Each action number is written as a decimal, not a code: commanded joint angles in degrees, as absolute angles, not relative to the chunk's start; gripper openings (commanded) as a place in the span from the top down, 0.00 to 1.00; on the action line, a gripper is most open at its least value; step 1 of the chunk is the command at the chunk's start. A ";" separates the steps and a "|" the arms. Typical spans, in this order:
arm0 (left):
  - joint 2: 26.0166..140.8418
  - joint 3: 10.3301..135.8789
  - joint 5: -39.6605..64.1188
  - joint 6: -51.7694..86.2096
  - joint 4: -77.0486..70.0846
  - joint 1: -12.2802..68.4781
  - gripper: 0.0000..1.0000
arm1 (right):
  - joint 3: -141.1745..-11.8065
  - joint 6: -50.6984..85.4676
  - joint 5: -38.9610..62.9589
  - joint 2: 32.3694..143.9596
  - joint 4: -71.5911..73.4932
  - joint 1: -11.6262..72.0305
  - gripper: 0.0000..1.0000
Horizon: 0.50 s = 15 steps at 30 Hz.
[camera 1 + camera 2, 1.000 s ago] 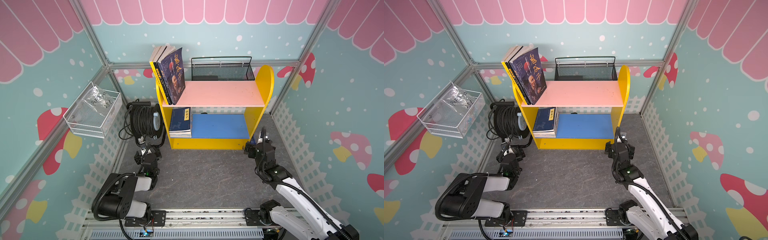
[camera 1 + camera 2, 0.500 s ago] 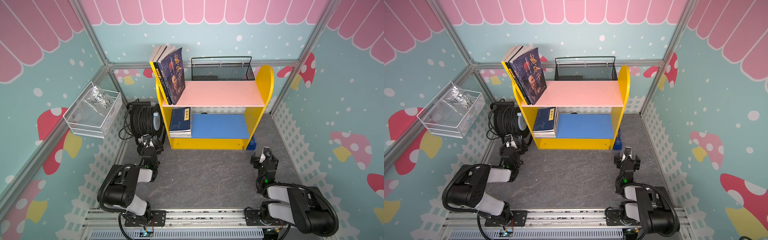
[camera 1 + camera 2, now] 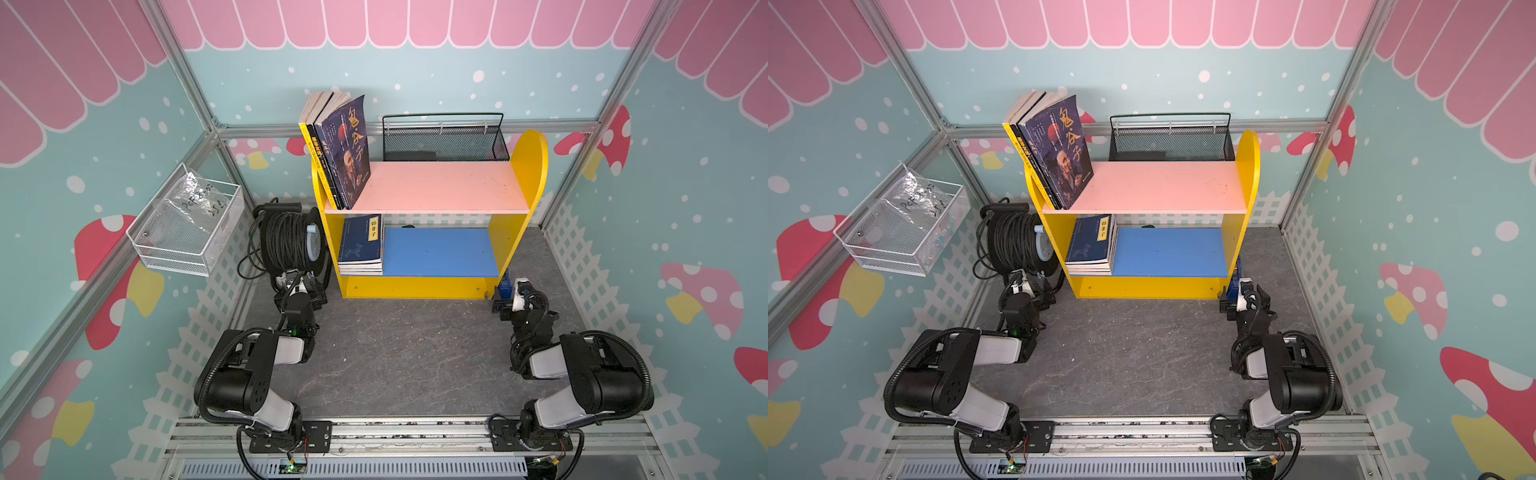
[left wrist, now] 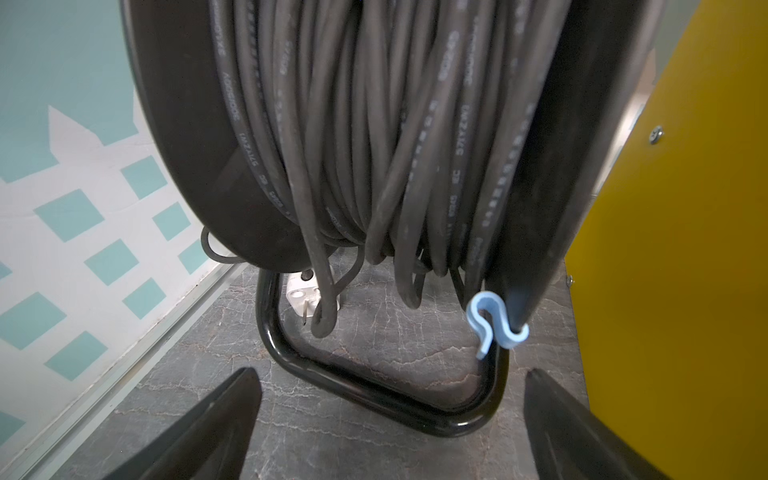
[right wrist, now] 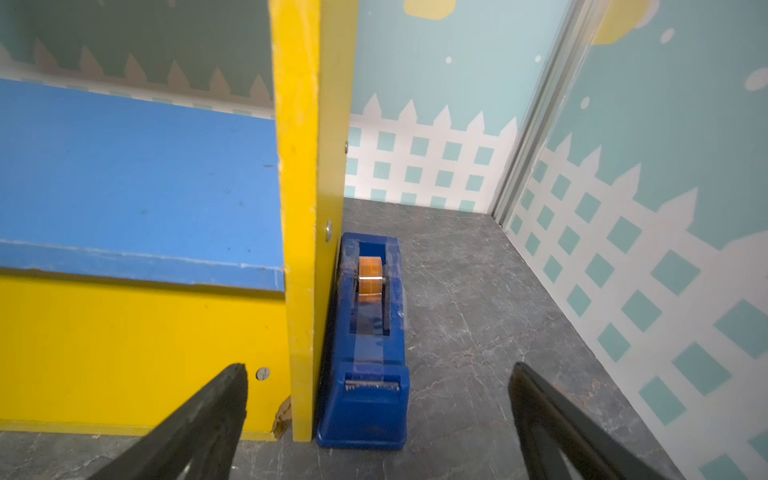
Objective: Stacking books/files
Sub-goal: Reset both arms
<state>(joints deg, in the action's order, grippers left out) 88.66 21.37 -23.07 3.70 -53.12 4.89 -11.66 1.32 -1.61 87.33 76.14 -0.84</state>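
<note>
left end effector (image 4: 392,378): jaws spread wide, nothing between them; low over the desk (image 3: 407,353), pointed at the foot of the cable reel (image 3: 286,245)
right end effector (image 5: 379,370): jaws spread wide, nothing between them; low over the desk, just in front of the bookshelf's right front corner, facing the tape dispenser (image 5: 365,357)
arms: both folded, one at each side of the desk, well apart
bookshelf (image 3: 528,178): yellow frame at the back middle of the desk, with a pink upper shelf (image 3: 440,187) and a blue lower shelf (image 3: 440,251)
upright books (image 3: 347,158): three thicker paperbacks at the left end of the pink upper shelf, tilted against the left side panel; yellow one outermost, black one in the middle, purple one with the old-man portrait facing the open shelf
navy stack (image 3: 360,245): thin navy books with a yellow title label on top, lying flat in a pile at the left end of the blue lower shelf, against the left panel; how many cannot be told
tape dispenser: blue, on the desk, touching the outer face of the right side panel, an orange roll in it
cable reel: black, upright on its tube stand, just left of the bookshelf
black mesh basket (image 3: 444,141): behind the pink upper shelf, at the back wall
white wire basket (image 3: 187,224): on the left wall, a clear plastic bag inside
</note>
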 commanded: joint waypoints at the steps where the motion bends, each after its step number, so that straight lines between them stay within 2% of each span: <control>1: 88.55 21.53 -22.35 3.43 -53.36 4.66 0.00 | -12.69 -0.20 2.10 87.65 73.23 -1.71 0.00; 15: 88.60 22.19 -20.99 3.87 -51.99 3.96 0.00 | -12.31 -0.26 2.31 87.70 74.50 -1.84 0.01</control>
<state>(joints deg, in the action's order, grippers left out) 88.66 21.39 -22.02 3.86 -52.12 4.45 -12.19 1.26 1.58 87.37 73.65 -1.52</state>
